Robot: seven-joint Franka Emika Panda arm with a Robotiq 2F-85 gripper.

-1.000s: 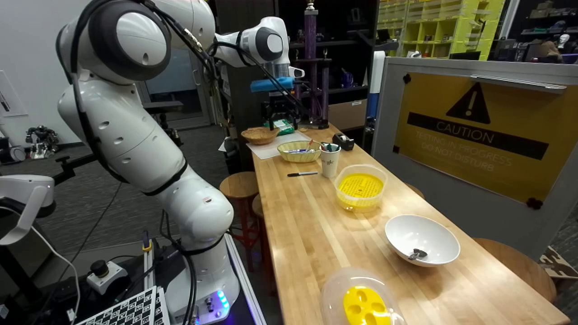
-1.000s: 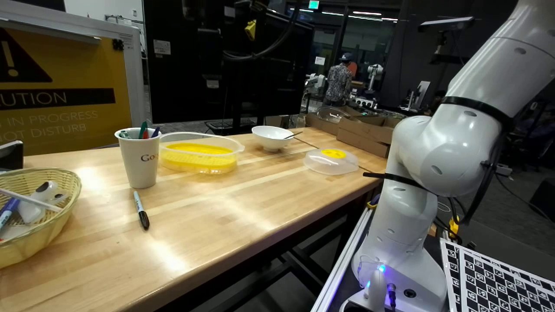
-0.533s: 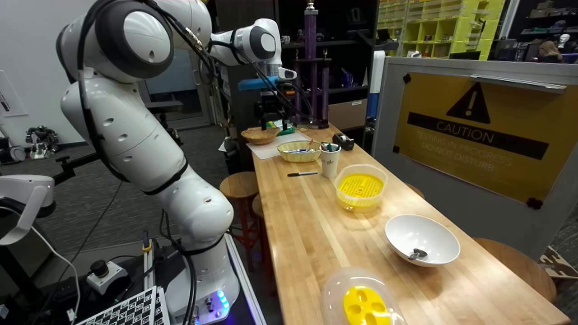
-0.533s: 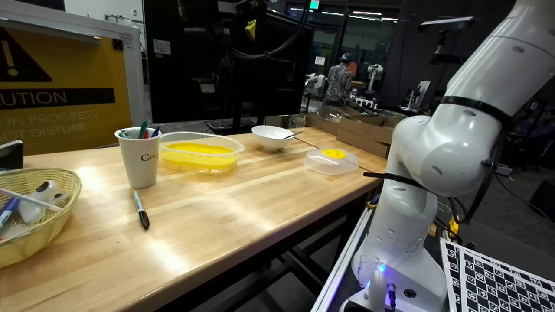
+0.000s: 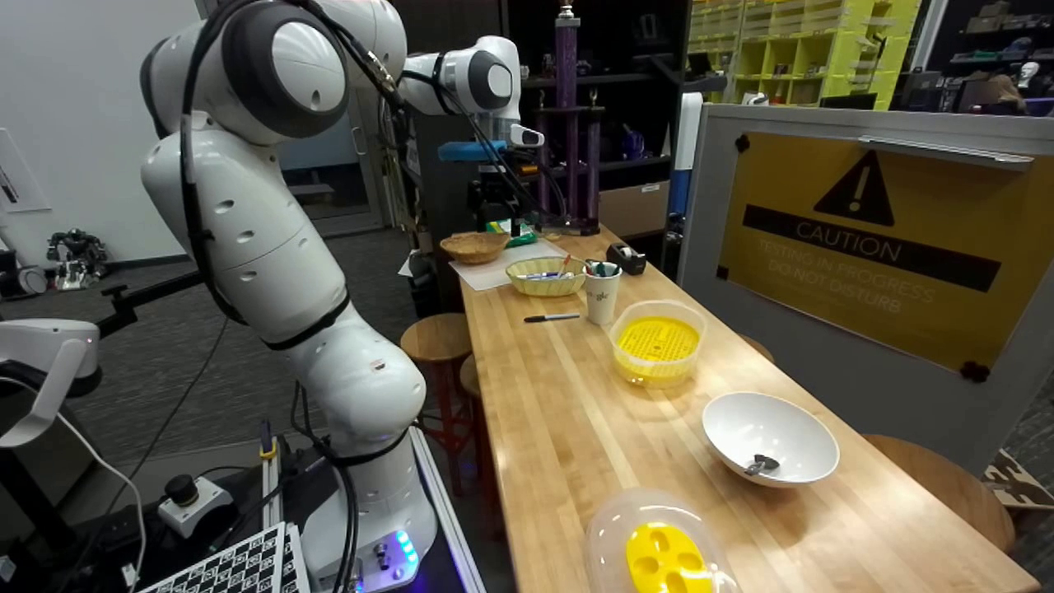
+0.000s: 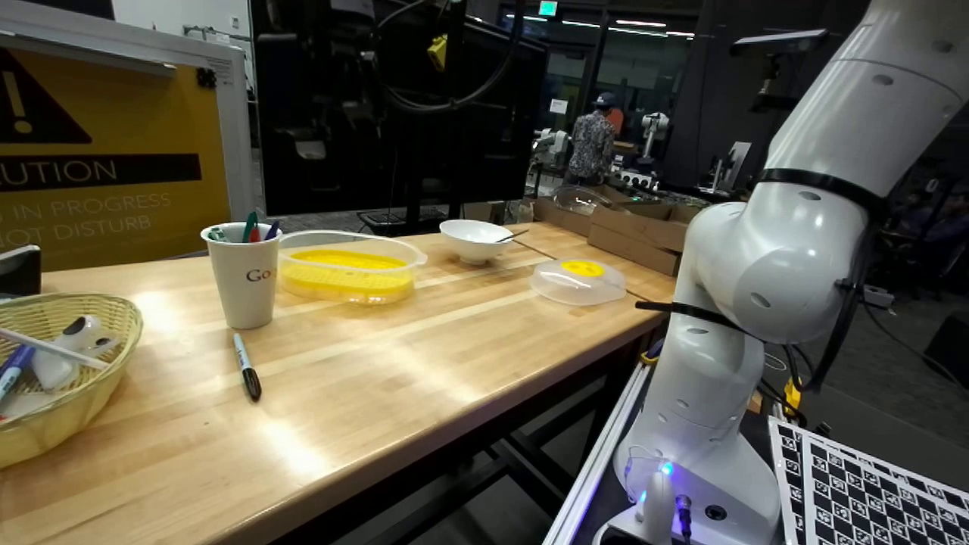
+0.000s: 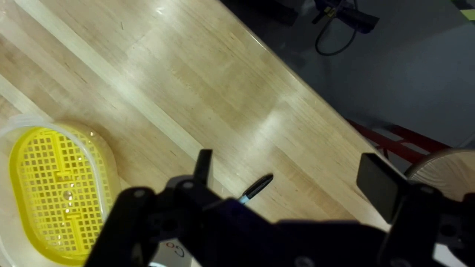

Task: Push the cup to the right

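A white paper cup [image 5: 601, 303] with several pens in it stands upright on the wooden table; it shows in both exterior views. Beside it sits a clear tub [image 6: 362, 294] with a bright yellow perforated insert [image 7: 59, 185]. My gripper [image 5: 498, 229] hangs in the air beyond the cup, toward the far end of the table in an exterior view. In the wrist view the gripper [image 7: 289, 170] is open, its fingers [image 7: 378, 185] wide apart with nothing between them. Only a piece of the cup [image 7: 171, 253] shows there, the rest hidden behind the gripper.
A black-capped marker [image 7: 258, 187] lies near the cup. Around them are a pale pen basket [image 5: 547, 288], a brown basket [image 5: 475, 249], a tape dispenser [image 5: 626, 258], a white bowl [image 5: 795, 432] with a spoon and a clear lid [image 5: 605, 539]. A caution board [image 5: 873, 247] borders the table.
In an exterior view my gripper has shifted a little left, and the arm's upper links have swung right over the last half second. Nothing on the table has moved.
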